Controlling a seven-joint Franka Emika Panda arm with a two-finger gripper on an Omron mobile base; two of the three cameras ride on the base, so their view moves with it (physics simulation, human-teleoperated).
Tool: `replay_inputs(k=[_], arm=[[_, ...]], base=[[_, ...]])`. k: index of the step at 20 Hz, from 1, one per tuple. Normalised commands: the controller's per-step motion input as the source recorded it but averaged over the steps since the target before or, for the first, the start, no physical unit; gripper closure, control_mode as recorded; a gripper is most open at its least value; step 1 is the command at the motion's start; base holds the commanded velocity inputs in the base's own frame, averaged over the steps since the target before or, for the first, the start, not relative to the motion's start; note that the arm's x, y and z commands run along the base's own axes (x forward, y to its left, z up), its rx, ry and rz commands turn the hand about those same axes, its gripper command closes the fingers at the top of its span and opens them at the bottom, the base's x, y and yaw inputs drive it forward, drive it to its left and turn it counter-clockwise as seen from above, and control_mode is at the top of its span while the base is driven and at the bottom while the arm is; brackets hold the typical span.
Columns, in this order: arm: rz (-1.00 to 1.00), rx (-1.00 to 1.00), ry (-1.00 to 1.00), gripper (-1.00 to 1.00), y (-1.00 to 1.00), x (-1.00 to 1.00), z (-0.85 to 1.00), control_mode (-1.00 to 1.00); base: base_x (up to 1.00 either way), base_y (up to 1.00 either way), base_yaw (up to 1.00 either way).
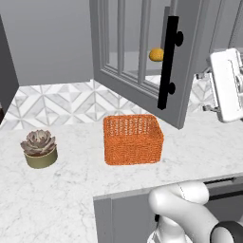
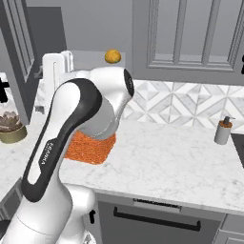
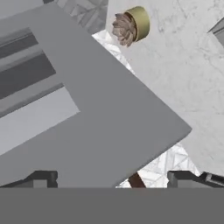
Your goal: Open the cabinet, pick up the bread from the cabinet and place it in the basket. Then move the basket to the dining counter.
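Bread point(image 1: 156, 54): small golden-orange lump, sitting on the cabinet shelf behind the swung-out glass door; not yet picked; also seen up on the shelf in the right base view point(image 2: 112, 56)
Cabinet door point(image 1: 142, 57): open, standing out over the worktop with its black bar handle point(image 1: 167, 61) toward the near side; opening step not yet done
Basket point(image 1: 133, 139): orange woven, empty, on the marble worktop below and nearer than the bread; partly hidden behind the arm in the right base view point(image 2: 88, 147)
Gripper point(image 3: 111, 179): jaws spread wide, nothing between them; grey cabinet surface close in front
Bread versus jaws: not between the fingertips; hand sits right of the door point(image 1: 228, 85), bread left and farther in
Left to do: finish opening door, reach in, grasp bread, drop in basket, carry basket to dining counter
Nearby: potted succulent point(image 1: 39, 148) left of basket; soap dispenser point(image 2: 222, 129) far right
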Motion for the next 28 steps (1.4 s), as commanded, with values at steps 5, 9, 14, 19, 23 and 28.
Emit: replay_inputs(k=[5,9,14,19,23,28], arm=[[0.14,-0.14,0.05,-1.00,1.00,0.00,-0.03,-1.00],[0.11,-0.09,0.05,-1.00,1.00,0.00,-0.14,-1.00],[0.01,-0.03,0.00,-1.00,1.00,0.00,-0.24,-1.00],[0.00,-0.01,0.02,-1.00,0.97,0.00,-0.29,-1.00],[0.00,-0.14,0.04,-1.00,0.17,0.09,-0.29,-1.00],[0.00,-0.26,0.00,-1.00,-0.09,0.31,-0.17,-1.00]], base=[[0.00,0.00,0.00],[0.00,0.00,0.00],[0.00,0.00,0.00],[0.00,0.00,0.00],[0.00,0.00,0.00],[0.00,0.00,0.00]])
